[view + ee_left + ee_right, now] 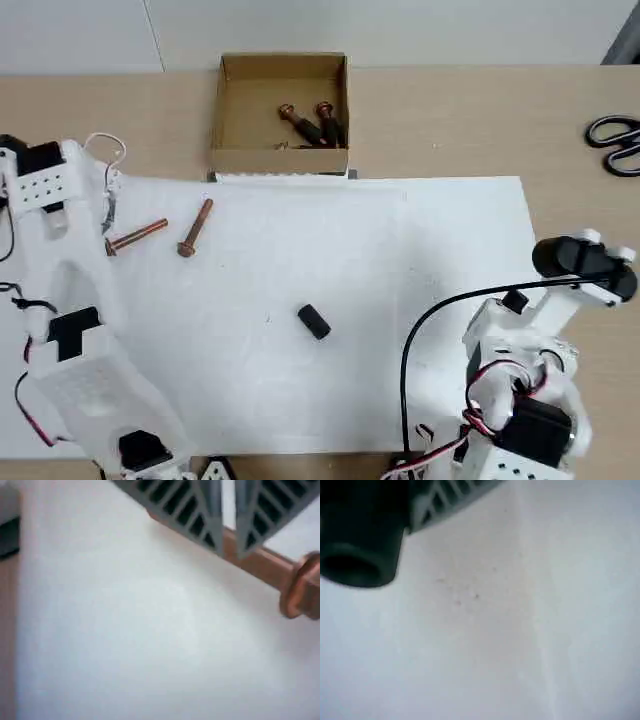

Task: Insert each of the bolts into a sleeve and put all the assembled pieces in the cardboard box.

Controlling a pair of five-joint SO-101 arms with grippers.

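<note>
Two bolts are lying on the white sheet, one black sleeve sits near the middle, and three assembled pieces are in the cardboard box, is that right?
Not quite. The cardboard box holds two assembled pieces, not three, as the high view shows. The two bolts and the black sleeve on the white sheet are as you said.

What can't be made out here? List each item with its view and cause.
Scissors: high view, cut off by the right edge.
Bolt: left wrist view, shank end hidden behind the left gripper; grip unclear.
Black sleeve: right wrist view, blurred, cut off by the edge; hold unclear.
Assembled pieces in the cardboard box: high view, too small for detail.
</note>
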